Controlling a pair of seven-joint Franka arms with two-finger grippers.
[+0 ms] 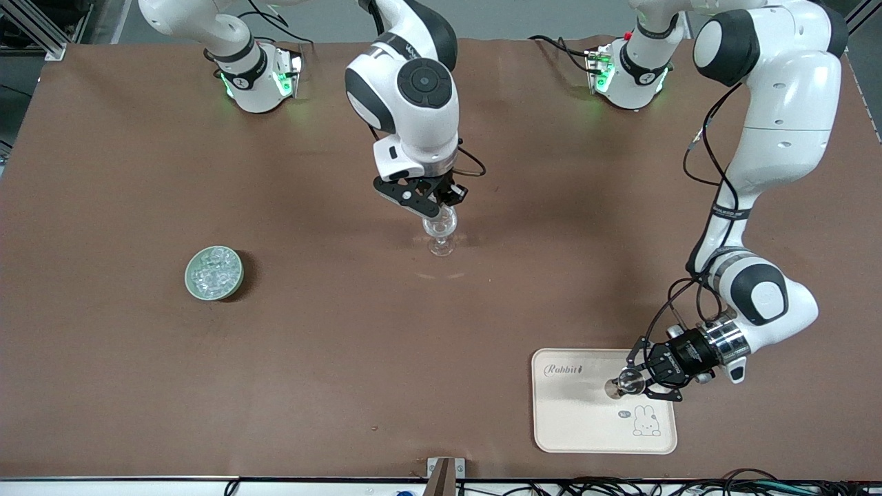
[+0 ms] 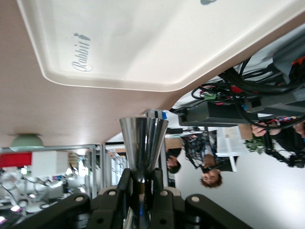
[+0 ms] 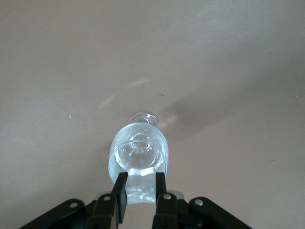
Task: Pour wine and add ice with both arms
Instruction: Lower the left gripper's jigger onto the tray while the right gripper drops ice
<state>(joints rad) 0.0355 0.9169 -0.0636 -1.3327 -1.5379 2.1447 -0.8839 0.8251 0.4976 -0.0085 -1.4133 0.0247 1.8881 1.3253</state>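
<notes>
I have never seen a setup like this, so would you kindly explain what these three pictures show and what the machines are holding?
These are two white robot arms bolted to a brown table, each ending in a black two-finger gripper. One picture looks down from a high camera facing them; the other two come from cameras on each arm's wrist.

The right gripper, over the middle of the table, is shut on a piece of ice just above a clear stemmed glass. Its wrist view looks down into that glass.

The left gripper is shut on a shiny metal cup, held roughly upright over a cream tray with a rabbit drawing.

Toward the right arm's end sits a green bowl of ice.
</notes>
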